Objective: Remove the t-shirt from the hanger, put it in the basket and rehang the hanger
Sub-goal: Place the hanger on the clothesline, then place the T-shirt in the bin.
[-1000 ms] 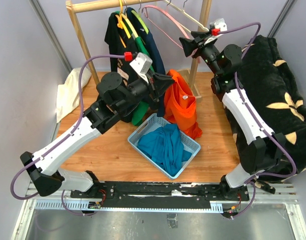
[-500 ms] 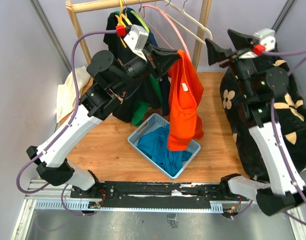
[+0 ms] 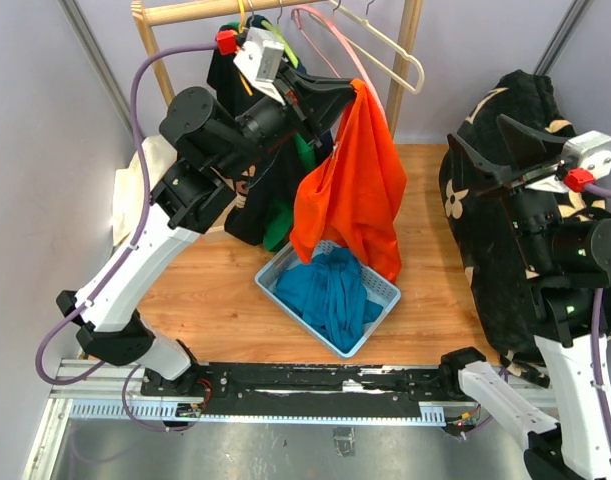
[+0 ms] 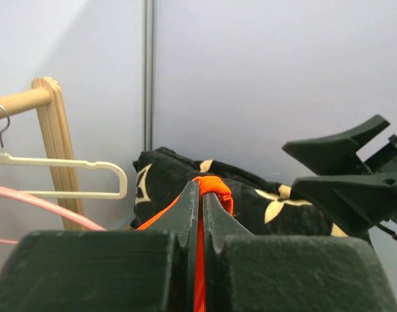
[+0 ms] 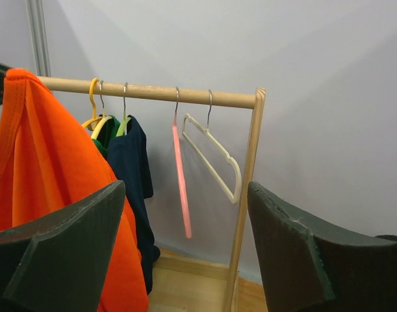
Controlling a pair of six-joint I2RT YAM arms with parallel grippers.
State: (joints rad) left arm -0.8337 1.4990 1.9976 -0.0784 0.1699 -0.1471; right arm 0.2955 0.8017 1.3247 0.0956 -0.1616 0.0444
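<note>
- The orange t-shirt (image 3: 350, 190) hangs in the upper middle of the top view. It is held up by one bunched fold and drapes freely above the basket, probably so it can be dropped in.
- The light blue plastic basket (image 3: 295, 318) sits centre frame on the wooden table. It already holds a crumpled teal garment (image 3: 330, 290), so it looks like the drop-off place.
- The thin pink hanger (image 3: 330, 45) hangs bare on the wooden rail (image 3: 185, 12) at the top. The shirt therefore appears to be off it.
- The left gripper (image 3: 350, 90) is raised just beside that hanger. Its jaws are pinched tight on the orange fold, which the left wrist view confirms.
- The right gripper (image 3: 475, 132) is at right frame, well apart from the shirt. Its jaws are spread wide and hold nothing, likely leaving room for the left arm.
</note>
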